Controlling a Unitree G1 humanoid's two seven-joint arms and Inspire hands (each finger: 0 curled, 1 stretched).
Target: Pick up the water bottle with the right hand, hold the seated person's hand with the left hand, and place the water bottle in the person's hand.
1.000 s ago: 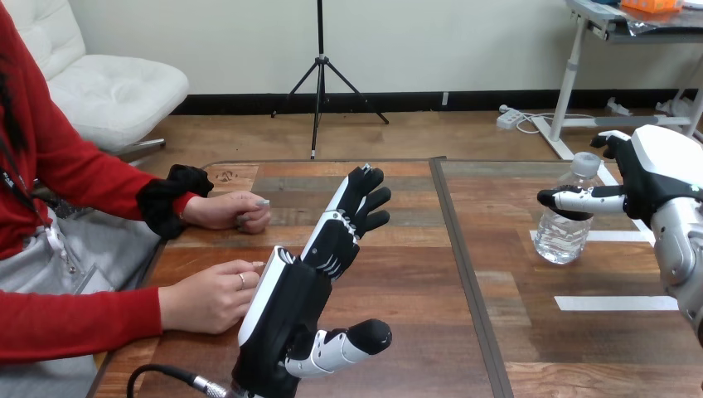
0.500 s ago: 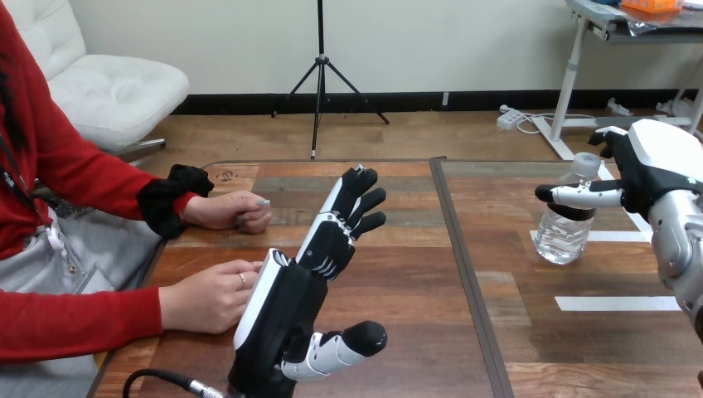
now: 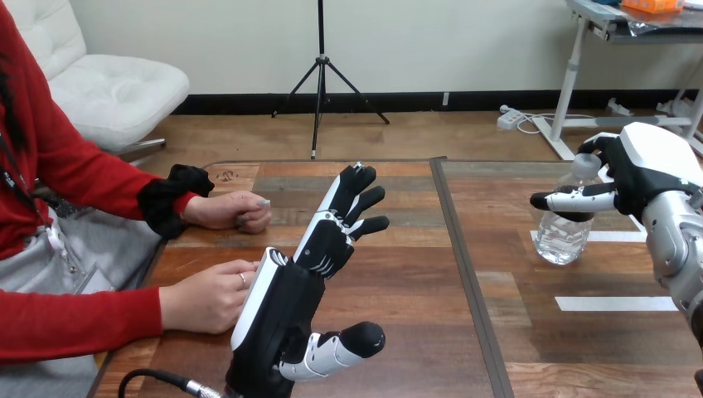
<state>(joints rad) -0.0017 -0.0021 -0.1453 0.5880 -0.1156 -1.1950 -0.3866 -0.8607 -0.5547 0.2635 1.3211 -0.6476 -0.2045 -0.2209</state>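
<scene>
Plastic water bottle (image 3: 563, 236) at right stands unlifted by our partly open, closing right hand (image 3: 642, 170); our straight-fingered left hand (image 3: 282, 303) holds nothing beside the person's hand (image 3: 207, 297) at lower left, so every step remains.

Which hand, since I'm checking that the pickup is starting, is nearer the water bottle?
The right hand: it is up at the water bottle, its thumb across the bottle's front. The left hand stands open far to the bottle's left, beside the person's nearer hand.

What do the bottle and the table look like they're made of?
Table: wood or wood-look planks, fairly matte, with visible grain. Water bottle: likely clear, glossy plastic; the wood shows through its ribbed wall.
</scene>
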